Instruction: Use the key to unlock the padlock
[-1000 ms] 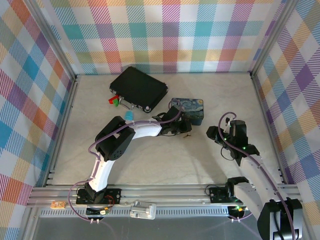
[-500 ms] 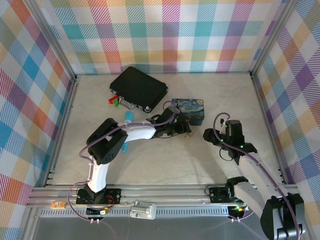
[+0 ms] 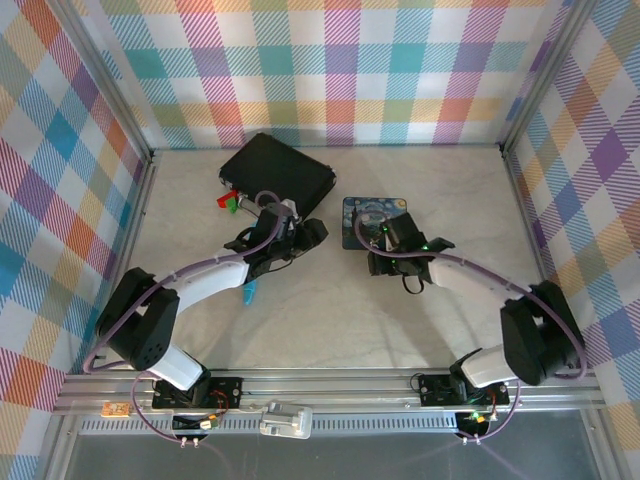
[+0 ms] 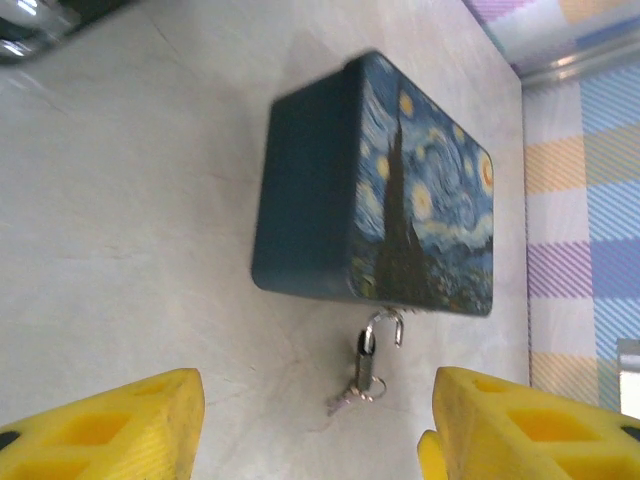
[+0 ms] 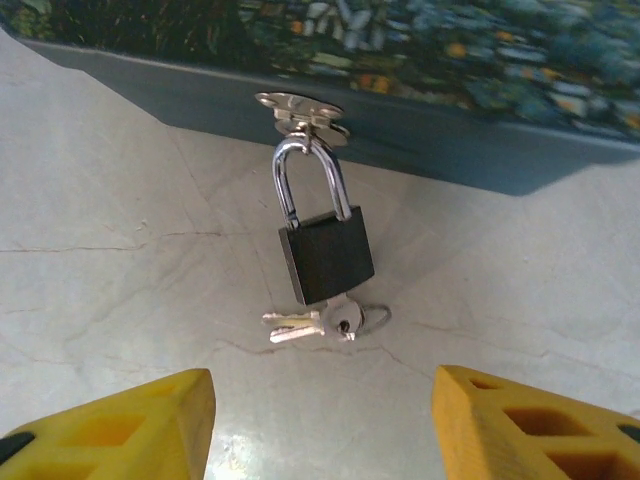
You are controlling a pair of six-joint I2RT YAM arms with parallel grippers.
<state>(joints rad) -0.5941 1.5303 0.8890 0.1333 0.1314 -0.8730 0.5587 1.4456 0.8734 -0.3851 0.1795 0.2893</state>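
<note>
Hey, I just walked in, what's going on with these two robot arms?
They are working on a padlock whose shackle is hooked through the clasp of a painted tin. The key lies on the table at the padlock's base, and nothing holds it. The right tool is open and faces the padlock from close by. The left tool is open too, looking at it from farther off. The shackle looks open.

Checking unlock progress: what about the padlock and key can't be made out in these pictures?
- Right wrist view: the padlock hides its keyhole face; whether the key is inserted is unclear.
- Left wrist view: both small and blurred.
- Top view: the right gripper covers both.
</note>
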